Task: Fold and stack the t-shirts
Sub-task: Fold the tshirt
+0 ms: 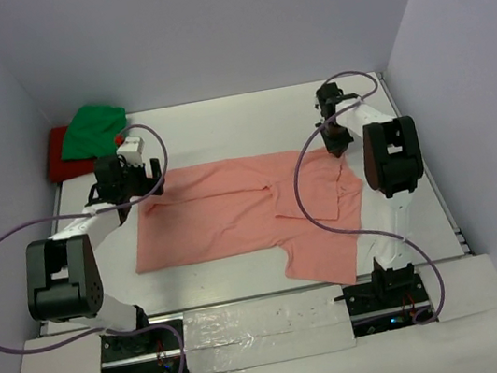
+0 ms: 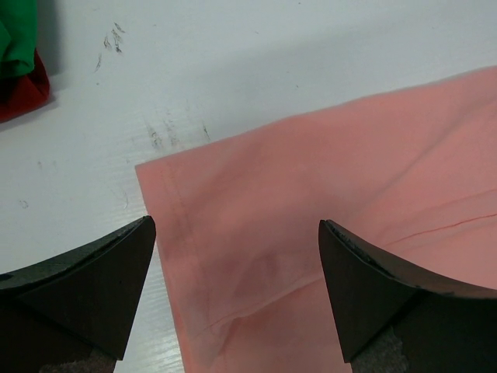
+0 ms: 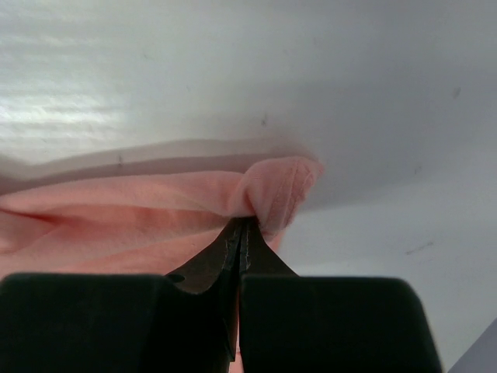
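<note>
The salmon-pink t-shirt [image 1: 234, 212] lies spread across the middle of the table, one sleeve reaching toward the near right. My left gripper [image 1: 140, 187] is open over the shirt's far left corner [image 2: 256, 233], fingers either side of it. My right gripper [image 1: 337, 146] is shut on the shirt's far right edge; a pinched fold of pink cloth [image 3: 276, 190] bunches at the fingertips. The bright green t-shirt [image 1: 96, 130] lies folded on the red t-shirt [image 1: 59, 155] at the far left corner; both show at the top left of the left wrist view [image 2: 17, 54].
White walls close the table on the left, back and right. The arm bases [image 1: 251, 323] stand at the near edge, with purple cables looping over the table beside each arm.
</note>
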{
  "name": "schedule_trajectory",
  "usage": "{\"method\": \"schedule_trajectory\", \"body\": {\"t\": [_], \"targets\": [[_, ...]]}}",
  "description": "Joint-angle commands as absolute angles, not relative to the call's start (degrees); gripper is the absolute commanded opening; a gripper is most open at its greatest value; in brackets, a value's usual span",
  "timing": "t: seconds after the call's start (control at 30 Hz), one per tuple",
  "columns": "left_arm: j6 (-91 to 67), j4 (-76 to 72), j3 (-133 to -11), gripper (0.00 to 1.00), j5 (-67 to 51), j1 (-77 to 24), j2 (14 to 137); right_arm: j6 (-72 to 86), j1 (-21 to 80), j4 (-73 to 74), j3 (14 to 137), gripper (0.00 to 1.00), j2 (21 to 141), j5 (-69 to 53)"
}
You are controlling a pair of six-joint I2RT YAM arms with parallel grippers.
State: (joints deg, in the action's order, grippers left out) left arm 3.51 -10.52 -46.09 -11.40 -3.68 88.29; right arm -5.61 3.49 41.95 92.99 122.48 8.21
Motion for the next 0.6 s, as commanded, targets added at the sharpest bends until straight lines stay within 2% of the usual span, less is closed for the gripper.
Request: {"method": "schedule_trajectory", "body": {"t": [0.0, 0.27, 0.43, 0.57], "targets": [[2.72, -11.95, -46.06, 0.95, -11.78, -3.6, 86.14, -5.89, 2.64, 38.95, 88.86, 0.0, 116.47, 13.0], [3.43, -11.34, -43.68, 0.96, -12.82, -3.6, 82.01, -7.82, 0.7, 30.26, 83.24, 0.0, 110.58, 17.06], [3.43, -11.51, -43.94, 0.96, -16.87, -3.6, 82.35, -7.39, 1.05, 23.21, 78.84, 0.0, 105.56, 7.75], [3.78, -9.24, -46.31, 0.96, -21.78, -3.52, 84.99, -6.85, 1.58, 26.09, 82.78, 0.0, 105.56, 0.9]]}}
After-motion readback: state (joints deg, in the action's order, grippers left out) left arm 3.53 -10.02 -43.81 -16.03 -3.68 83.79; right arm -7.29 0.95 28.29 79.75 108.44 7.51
